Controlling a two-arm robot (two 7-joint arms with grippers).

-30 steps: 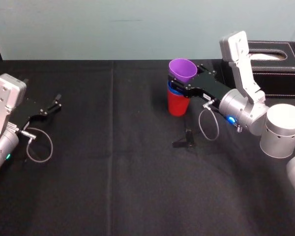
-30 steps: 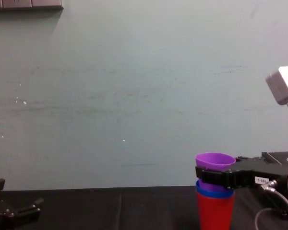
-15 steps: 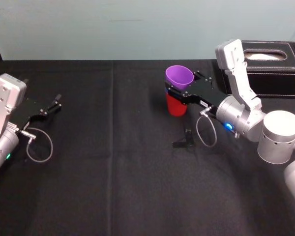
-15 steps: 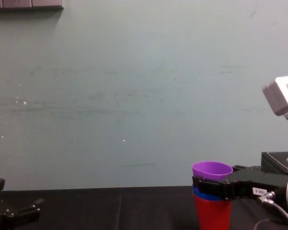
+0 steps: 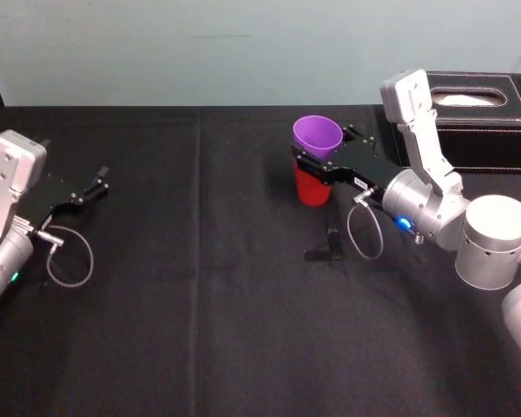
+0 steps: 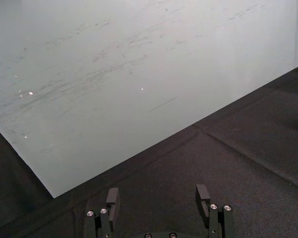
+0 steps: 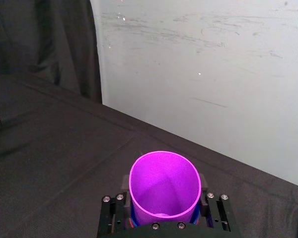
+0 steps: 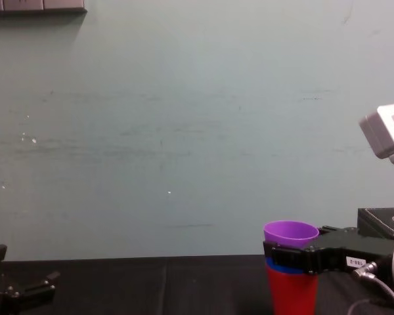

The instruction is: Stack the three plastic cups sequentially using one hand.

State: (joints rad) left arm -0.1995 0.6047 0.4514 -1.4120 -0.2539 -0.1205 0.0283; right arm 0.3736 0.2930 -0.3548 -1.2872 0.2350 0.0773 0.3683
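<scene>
Pinching the purple cup [image 5: 318, 135] under its rim between the right gripper's [image 5: 315, 163] fingers [image 7: 214, 210], upper right of centre, to seat it straight in the blue cup [image 8: 290, 268] inside the red cup [image 5: 312, 190] on the tabletop [image 5: 200, 287], with the left gripper [image 5: 94, 185] idle and wide open far left.

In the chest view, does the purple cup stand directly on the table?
No, the purple cup sits in the blue cup atop the red cup.
</scene>
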